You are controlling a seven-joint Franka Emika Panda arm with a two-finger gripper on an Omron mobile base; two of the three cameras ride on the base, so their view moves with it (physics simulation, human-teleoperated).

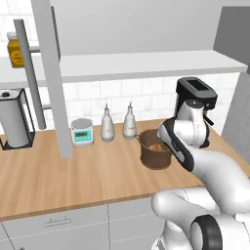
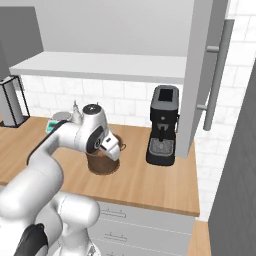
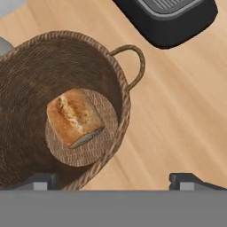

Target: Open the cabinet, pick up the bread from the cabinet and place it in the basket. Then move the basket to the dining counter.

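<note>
Bread (image 3: pixel 74 117) flat on basket (image 3: pixel 26 75) floor, long axis diagonal in hand view; end effector (image 3: pixel 116 179) fingers apart.

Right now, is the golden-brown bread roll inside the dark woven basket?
Inside. The golden-brown bread roll lies on the floor of the dark woven basket.

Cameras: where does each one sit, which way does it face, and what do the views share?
Left base view: behind the arm's left, looking down at the worktop; arm at lower right.
Right base view: behind its right, facing the coffee machine; arm at lower left.
Hand view: above the basket, looking down at the bread; open gripper fingertips.
Shared: basket, coffee machine.
</note>
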